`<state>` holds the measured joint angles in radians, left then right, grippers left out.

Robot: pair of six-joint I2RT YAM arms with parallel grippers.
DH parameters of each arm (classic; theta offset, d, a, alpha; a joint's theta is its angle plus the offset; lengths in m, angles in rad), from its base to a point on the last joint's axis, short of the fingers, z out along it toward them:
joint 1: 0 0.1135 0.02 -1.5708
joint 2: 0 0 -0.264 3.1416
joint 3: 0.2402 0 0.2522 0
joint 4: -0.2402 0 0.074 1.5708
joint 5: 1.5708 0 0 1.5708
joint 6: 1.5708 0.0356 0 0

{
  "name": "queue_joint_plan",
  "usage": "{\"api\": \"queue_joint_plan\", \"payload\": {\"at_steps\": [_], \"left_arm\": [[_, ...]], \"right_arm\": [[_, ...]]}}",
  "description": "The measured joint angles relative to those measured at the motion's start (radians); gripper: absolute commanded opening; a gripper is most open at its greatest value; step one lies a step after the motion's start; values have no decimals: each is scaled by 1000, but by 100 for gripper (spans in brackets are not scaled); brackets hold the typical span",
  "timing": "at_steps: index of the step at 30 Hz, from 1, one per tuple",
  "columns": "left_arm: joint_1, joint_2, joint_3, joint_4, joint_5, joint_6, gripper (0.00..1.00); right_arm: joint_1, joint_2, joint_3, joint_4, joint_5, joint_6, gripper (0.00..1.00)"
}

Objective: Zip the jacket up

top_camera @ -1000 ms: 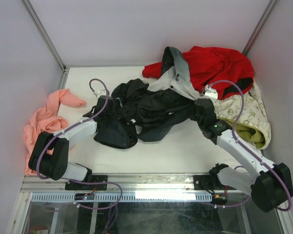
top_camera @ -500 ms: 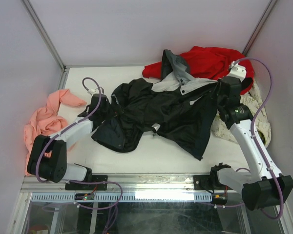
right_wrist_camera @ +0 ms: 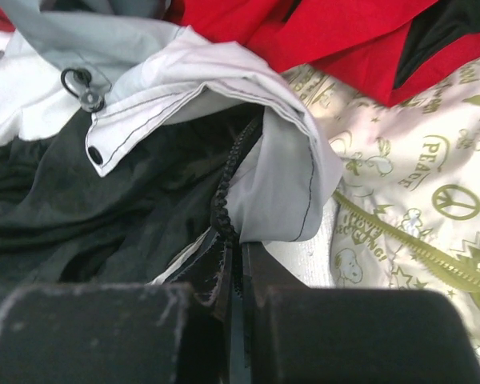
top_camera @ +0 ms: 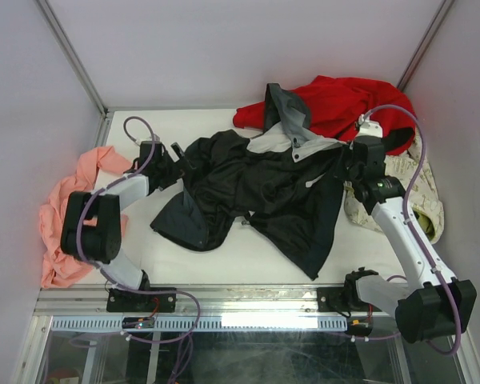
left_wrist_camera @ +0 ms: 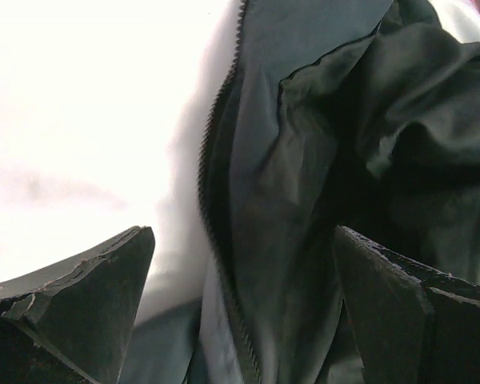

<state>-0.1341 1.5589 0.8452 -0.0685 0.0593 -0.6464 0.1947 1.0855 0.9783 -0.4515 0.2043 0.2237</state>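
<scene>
Pink cloth (top_camera: 68, 208) bunched at the left edge of the tabletop (top_camera: 248, 264).

Left claw (top_camera: 180, 158) sits just beside it, toward the far left. It points right at the jacket's (top_camera: 264, 188) left border. Jaws stand wide apart and grip nothing. In the left wrist view the two fingers (left_wrist_camera: 88, 296) flank a run of dark zipper teeth (left_wrist_camera: 212, 200). The teeth lie on the white top with charcoal fabric rumpled to their right. Neither finger touches cloth.

Jacket is spread across the middle of the tabletop, unzipped, black lining up. Its light grey collar points at the far edge and overlaps the red garment (top_camera: 344, 104) in the far right corner. One dark flap trails toward the near edge.

Right claw (top_camera: 348, 170) is at the jacket's right side, jaws closed. The right wrist view shows it (right_wrist_camera: 238, 264) pinching the zipper edge where the grey shell folds over. A snap (right_wrist_camera: 95, 151) and a metal ring (right_wrist_camera: 78, 82) show on the grey panel.

Cream patterned cloth (top_camera: 420, 188) lies along the right edge, partly under the right arm.
</scene>
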Motion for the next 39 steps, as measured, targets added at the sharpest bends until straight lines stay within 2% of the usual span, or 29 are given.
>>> {"api": "queue_joint_plan", "payload": {"at_steps": [2,5,7,9,10,11,14,19,23,27,32,39], "left_arm": [[3,93,55,14,35,0,93],[3,209,118,31,92,-5,69],[4,247,159,53,126,-5,44],[4,273,181,63,143,-9,15],[4,280,183,60,146,-3,4],[4,280,184,51,141,-2,0],[4,253,193,-6,71,13,0],[5,107,295,-186,-143,69,0],[5,-57,420,-286,-321,134,0],[5,-182,545,-374,-443,201,2],[-27,-212,640,-451,-512,249,5],[-204,-129,620,-520,-482,243,9]], "right_arm": [[0,-1,-16,-1,-27,0,0],[0,-3,-26,-1,-57,0,0],[0,-3,-26,1,-73,-2,0],[1,-3,-25,1,-87,-5,0],[3,-1,-23,-1,-91,-7,0],[3,3,-17,-5,-93,-10,0],[5,24,26,-28,-89,-22,0],[10,99,186,-90,-25,-77,0],[13,238,452,-159,66,-142,0],[14,320,626,-184,103,-178,0],[71,351,678,-199,101,-190,0],[233,458,674,-197,48,-177,1]]}}
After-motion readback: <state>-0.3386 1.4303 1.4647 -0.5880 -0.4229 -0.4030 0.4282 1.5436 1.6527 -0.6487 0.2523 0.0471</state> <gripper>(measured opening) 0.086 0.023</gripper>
